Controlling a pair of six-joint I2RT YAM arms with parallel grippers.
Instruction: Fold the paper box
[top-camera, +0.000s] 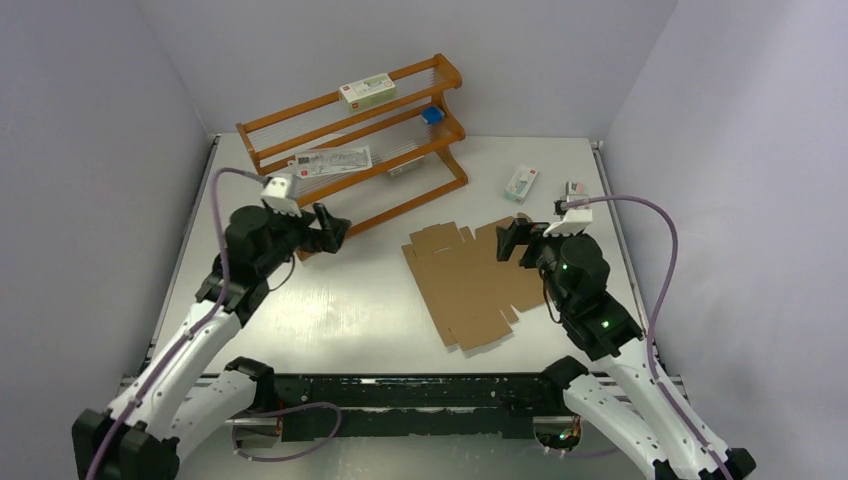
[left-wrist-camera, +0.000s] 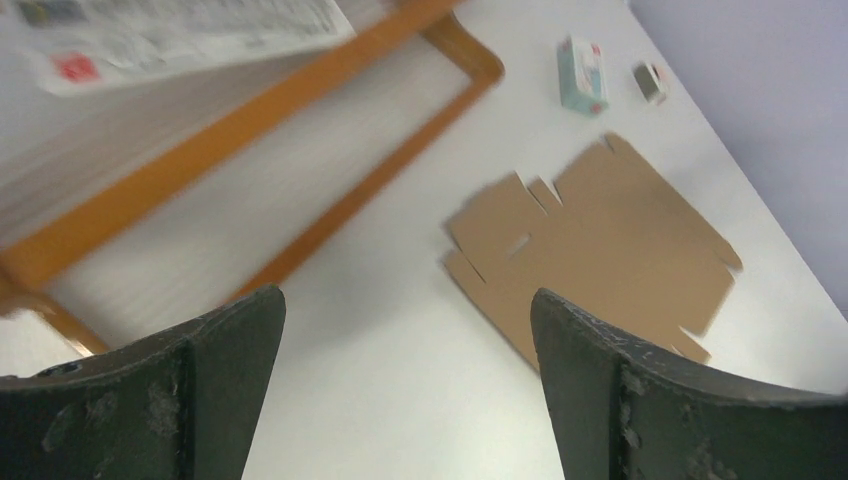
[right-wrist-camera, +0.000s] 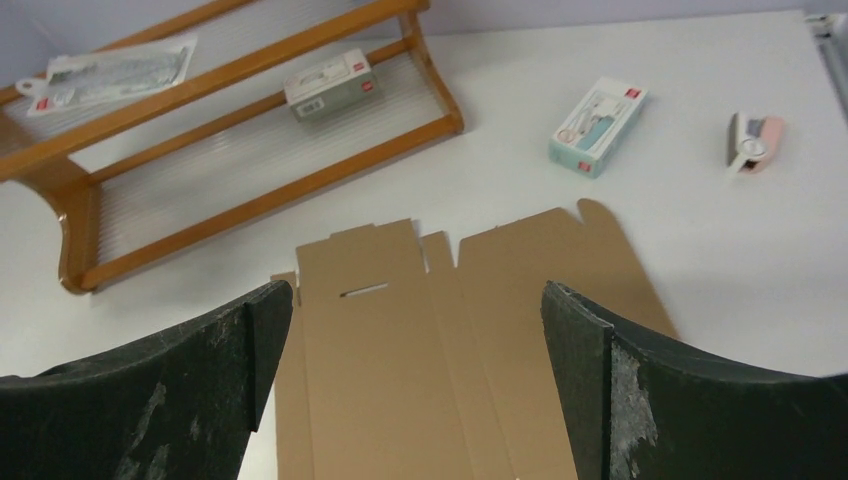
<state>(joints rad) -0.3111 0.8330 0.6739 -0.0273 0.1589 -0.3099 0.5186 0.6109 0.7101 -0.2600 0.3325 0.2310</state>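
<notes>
White arms (top-camera: 190, 345) — black end effectors (top-camera: 335, 230) (top-camera: 510, 243)

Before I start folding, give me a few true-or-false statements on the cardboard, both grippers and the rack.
1. The paper box lies flat and unfolded on the table. True.
2. The right gripper is shut on a flap of the box. False: it is open over the box and grips nothing.
3. The left gripper is open and holds nothing. True.
4. The paper box rests on the wooden rack. False: it lies on the table, to the right of the rack.
5. A white-and-green carton sits on the rack's top shelf. True.
</notes>
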